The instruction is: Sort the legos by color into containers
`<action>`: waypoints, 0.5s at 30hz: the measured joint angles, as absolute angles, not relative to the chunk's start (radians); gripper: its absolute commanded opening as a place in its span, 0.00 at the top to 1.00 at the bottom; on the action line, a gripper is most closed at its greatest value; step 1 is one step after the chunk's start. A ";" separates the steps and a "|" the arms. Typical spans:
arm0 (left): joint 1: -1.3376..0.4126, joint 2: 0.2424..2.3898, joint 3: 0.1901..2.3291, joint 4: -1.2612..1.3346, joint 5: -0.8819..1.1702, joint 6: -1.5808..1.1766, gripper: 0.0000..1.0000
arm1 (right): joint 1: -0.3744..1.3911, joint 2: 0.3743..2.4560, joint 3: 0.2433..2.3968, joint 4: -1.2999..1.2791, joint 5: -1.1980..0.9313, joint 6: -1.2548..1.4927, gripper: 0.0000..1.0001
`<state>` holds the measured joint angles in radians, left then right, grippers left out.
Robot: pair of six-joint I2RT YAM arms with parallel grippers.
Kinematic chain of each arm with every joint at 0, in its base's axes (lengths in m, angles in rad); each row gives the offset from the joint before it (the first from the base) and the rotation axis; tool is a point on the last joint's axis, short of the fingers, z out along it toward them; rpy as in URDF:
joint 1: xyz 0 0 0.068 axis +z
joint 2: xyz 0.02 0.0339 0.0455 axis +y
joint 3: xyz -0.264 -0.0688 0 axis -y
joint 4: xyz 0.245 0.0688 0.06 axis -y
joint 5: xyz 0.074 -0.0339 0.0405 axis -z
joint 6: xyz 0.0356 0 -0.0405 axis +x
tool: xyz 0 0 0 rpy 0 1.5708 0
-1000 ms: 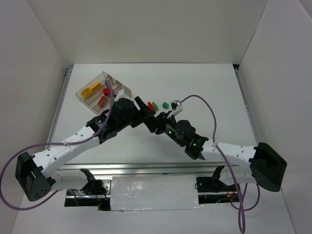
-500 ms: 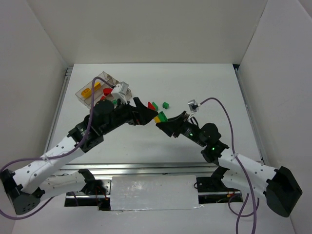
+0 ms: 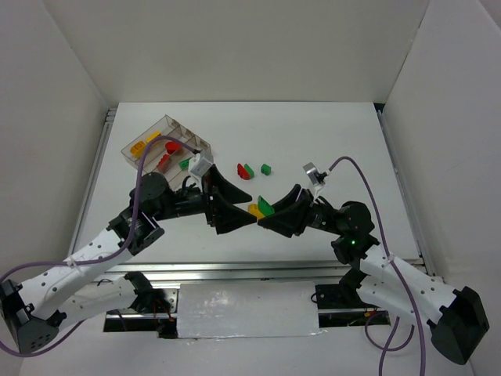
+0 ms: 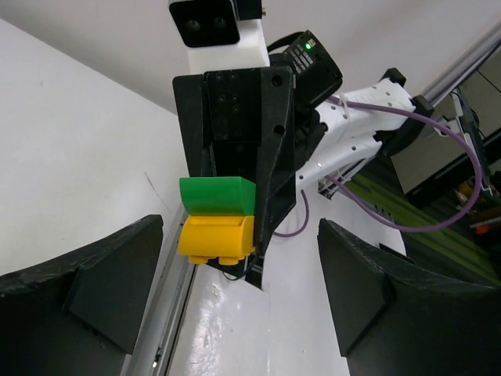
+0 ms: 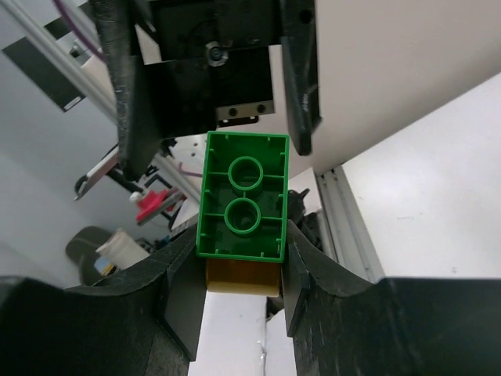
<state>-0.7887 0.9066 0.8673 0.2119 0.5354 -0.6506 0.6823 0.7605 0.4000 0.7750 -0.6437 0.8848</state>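
A green lego (image 5: 244, 207) stacked on a yellow lego (image 5: 239, 280) is pinched in my right gripper (image 5: 243, 270), which is shut on the pair. From above, the stack (image 3: 261, 207) hangs over the table's middle near the front. My left gripper (image 3: 244, 209) faces it, open, its fingers (image 4: 86, 294) spread wide and holding nothing. In the left wrist view the green lego (image 4: 215, 196) and yellow lego (image 4: 218, 239) sit just beyond the jaws. The containers (image 3: 130, 149) at the back left hold yellow, red and green legos.
A red lego (image 3: 241, 171) and two green legos (image 3: 249, 168) (image 3: 266, 168) lie loose on the white table behind the grippers. White walls close in the table on three sides. A metal rail runs along the near edge.
My left gripper has opened a little wider and moved up. The right gripper kept the green and yellow stack and drew it toward the near edge.
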 measured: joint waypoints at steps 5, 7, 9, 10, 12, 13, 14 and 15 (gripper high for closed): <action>-0.789 0.911 0.867 0.232 0.575 -0.652 0.20 | 0.682 0.759 0.408 0.815 -0.689 0.906 1.00; -0.789 0.919 0.867 0.244 0.588 -0.654 0.23 | 0.682 0.759 0.408 0.825 -0.694 0.909 1.00; -0.789 0.932 0.867 0.253 0.602 -0.656 0.28 | 0.682 0.759 0.408 0.830 -0.695 0.908 1.00; -0.789 0.941 0.867 0.254 0.608 -0.657 0.29 | 0.682 0.759 0.408 0.830 -0.695 0.908 1.00; -0.789 0.960 0.867 0.254 0.616 -0.658 0.33 | 0.682 0.762 0.412 0.831 -0.695 0.908 1.00; -0.789 0.968 0.867 0.254 0.618 -0.659 0.34 | 0.682 0.764 0.415 0.831 -0.695 0.908 1.00; -0.789 0.974 0.867 0.253 0.620 -0.658 0.35 | 0.682 0.765 0.419 0.831 -0.695 0.908 1.00; -0.789 0.979 0.868 0.255 0.627 -0.660 0.38 | 0.682 0.766 0.422 0.830 -0.696 0.903 1.00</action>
<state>-0.7891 0.9791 0.8677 0.2546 0.6270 -0.6601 0.6823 0.7658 0.4225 0.8295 -0.6964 0.9028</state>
